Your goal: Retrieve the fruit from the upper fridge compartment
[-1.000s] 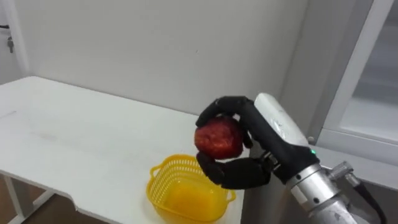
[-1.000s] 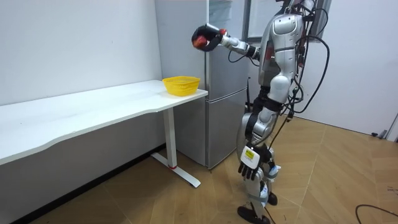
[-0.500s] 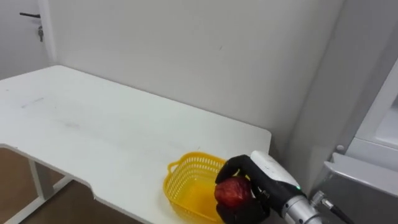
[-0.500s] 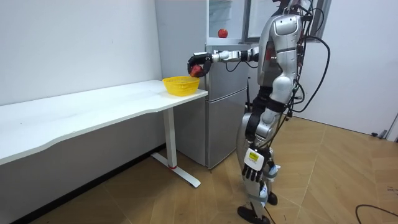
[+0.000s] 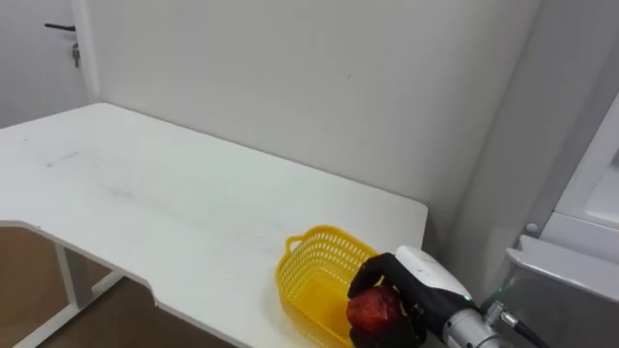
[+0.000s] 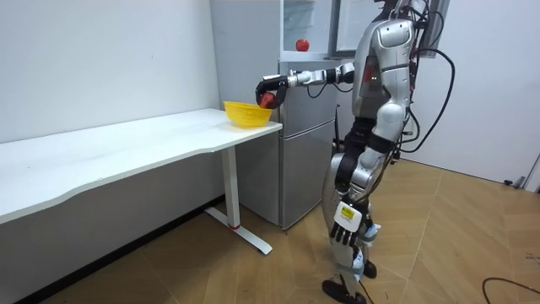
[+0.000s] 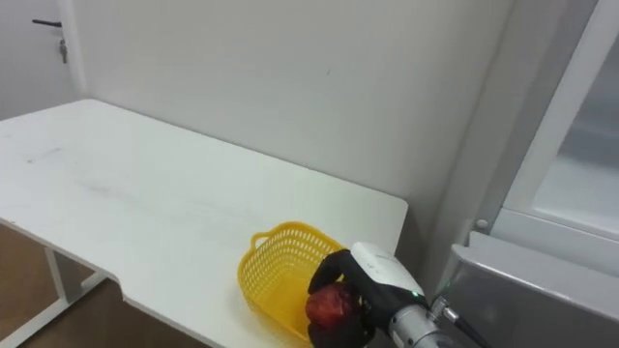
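My right hand [image 5: 414,286] is shut on a red apple [image 5: 373,310] and holds it at the near right rim of a yellow mesh basket [image 5: 317,278]. The basket stands at the right end of a white table [image 5: 145,203]. From the room view, the right arm reaches out level from the robot, the right hand [image 6: 269,86] holds the apple [image 6: 266,98] just above the basket [image 6: 247,112], and the robot stands in front of the fridge [image 6: 308,135]. A second red apple [image 6: 301,44] lies in the open upper fridge. My left hand [image 6: 347,222] hangs low at my side, fingers relaxed.
The grey fridge [image 5: 571,242] stands directly right of the table, with its open upper compartment at my right. A white wall runs behind the table. The table top [image 7: 145,184] stretches far to my left. Wood floor lies around the robot.
The right hand has come down with the apple from shoulder height to the basket's rim. In the last half second it moved little. My head view shifted slightly.
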Robot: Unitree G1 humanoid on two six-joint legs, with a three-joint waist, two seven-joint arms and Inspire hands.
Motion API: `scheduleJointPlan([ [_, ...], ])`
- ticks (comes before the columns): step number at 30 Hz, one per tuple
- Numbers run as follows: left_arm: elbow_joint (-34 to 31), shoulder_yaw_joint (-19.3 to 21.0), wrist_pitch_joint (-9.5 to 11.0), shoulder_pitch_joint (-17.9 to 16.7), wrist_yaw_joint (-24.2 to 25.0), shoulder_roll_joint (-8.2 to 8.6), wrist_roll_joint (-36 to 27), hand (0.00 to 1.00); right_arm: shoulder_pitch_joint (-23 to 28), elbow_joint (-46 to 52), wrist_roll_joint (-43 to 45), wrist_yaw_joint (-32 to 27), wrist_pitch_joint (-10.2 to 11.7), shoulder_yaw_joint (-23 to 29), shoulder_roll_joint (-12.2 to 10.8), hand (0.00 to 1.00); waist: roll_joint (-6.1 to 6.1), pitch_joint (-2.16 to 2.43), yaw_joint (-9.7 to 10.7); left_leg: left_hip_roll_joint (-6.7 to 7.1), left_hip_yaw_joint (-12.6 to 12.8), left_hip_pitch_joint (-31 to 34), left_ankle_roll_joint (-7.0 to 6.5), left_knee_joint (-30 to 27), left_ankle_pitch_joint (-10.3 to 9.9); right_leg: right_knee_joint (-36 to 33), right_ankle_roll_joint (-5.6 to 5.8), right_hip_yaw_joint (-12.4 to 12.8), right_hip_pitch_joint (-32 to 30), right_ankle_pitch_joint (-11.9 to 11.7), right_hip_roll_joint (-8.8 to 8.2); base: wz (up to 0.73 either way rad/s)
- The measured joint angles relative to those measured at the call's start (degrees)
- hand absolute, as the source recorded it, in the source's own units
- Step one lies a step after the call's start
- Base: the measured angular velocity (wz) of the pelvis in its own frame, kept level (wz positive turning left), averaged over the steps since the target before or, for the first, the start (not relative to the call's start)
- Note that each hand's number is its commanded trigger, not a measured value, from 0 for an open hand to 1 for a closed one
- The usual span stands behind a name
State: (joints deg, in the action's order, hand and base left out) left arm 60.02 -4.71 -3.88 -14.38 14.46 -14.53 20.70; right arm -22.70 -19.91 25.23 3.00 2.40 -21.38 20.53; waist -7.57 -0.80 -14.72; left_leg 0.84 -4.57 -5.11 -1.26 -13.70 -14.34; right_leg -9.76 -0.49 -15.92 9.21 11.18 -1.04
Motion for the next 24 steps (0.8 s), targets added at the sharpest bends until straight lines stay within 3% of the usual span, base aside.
scheduleJointPlan([
  [7, 0.19, 0.00, -1.60, -1.03, -0.26, 0.08, 0.05, 0.00, 0.00, -1.96, -0.45, -1.91, -0.11, 0.00, -0.02, 1.00, -0.42, 0.19, -0.07, 0.06, -0.37, -0.67, 0.00, -0.01, 0.00, 0.06, 0.00, 0.00, 0.88, 0.00, 0.01, 0.02],
  [8, 0.19, 0.00, -1.69, -1.21, -0.26, 0.12, 0.06, 0.00, 0.01, -1.96, -0.73, -2.01, -0.11, 0.00, -0.02, 0.00, -0.42, 0.19, -0.08, 0.07, -0.37, -0.70, 0.00, -0.03, 0.00, 0.06, 0.01, 0.00, 0.92, 0.00, 0.00, 0.00],
  [12, 0.20, 0.06, -2.32, -2.40, -0.27, 0.12, 0.00, 0.00, 0.01, -1.95, -2.55, -2.86, -0.66, 0.09, -0.02, 0.00, -0.35, -0.14, 0.02, 0.16, -0.57, -1.46, 0.00, 0.19, -0.01, 0.08, 0.18, -0.06, 1.82, 0.11, -0.05, 0.02],
  [24, -1.91, 1.21, -3.07, -3.60, 0.91, 0.24, 0.14, 0.00, -0.76, 0.66, -5.19, -3.73, -0.72, 1.58, 0.00, 0.00, -0.10, 0.08, 0.05, 0.24, -0.78, -1.46, 0.00, 0.07, -0.03, 0.05, 0.19, -0.14, 1.89, 0.12, -0.04, 0.01],
])
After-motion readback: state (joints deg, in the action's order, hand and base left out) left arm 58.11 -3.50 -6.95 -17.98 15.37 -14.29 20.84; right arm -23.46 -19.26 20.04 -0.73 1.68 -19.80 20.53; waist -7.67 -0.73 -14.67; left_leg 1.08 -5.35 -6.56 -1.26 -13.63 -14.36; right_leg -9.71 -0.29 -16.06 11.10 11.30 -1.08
